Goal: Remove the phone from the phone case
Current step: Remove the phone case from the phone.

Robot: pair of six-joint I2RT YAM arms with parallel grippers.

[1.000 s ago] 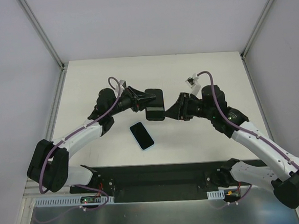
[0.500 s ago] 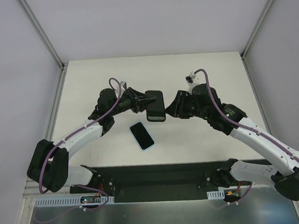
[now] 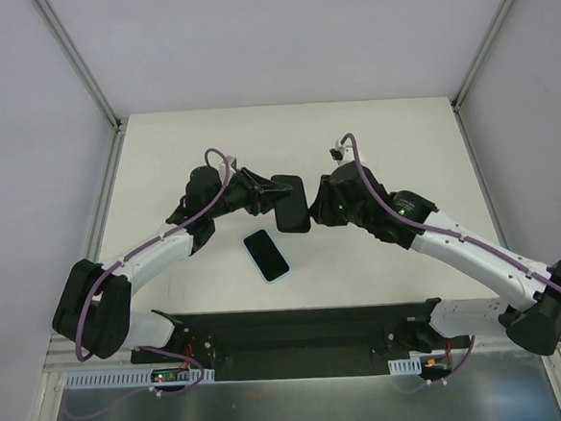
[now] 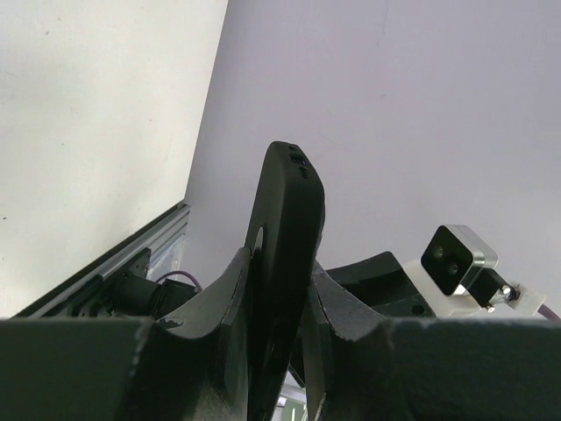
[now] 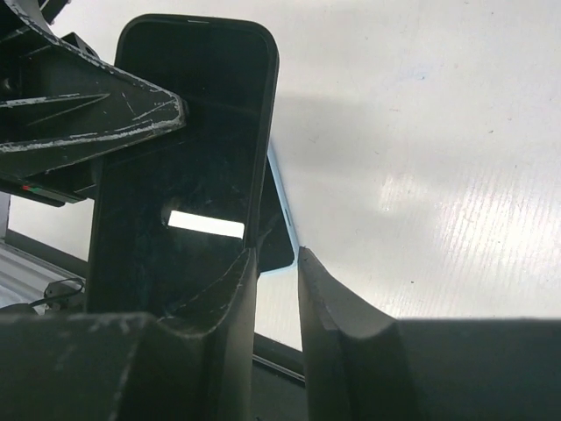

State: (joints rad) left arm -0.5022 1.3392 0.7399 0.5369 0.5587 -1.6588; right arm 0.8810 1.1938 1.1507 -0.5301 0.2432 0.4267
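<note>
Left claw is clamped on the phone case, one finger on each flat face. It holds the case nearly flat above the desk, just left of centre in the overhead view. In the left wrist view the case rises between the two fingers as a thick black slab with small buttons near its top edge.

Right claw is right beside the case's far side in the overhead view. In the right wrist view its jaws stand a narrow gap apart with only desk showing between them. The case edge lies just beside the finger on the frame's left, so this claw grips nothing.

The case face turned toward the right wrist camera is dark and glossy, with a bright rectangular patch low on it. I read that face as a screen inside a raised rim. My judgement is that the phone is seated in the case, though the pictures do not settle it.

A second handset, dark-faced with a pale blue edge, lies flat on the desk below the held case, apart from both claws.

If that reading holds, only the securing grip is done. Working the phone free of the rim and lifting it clear are left.
</note>
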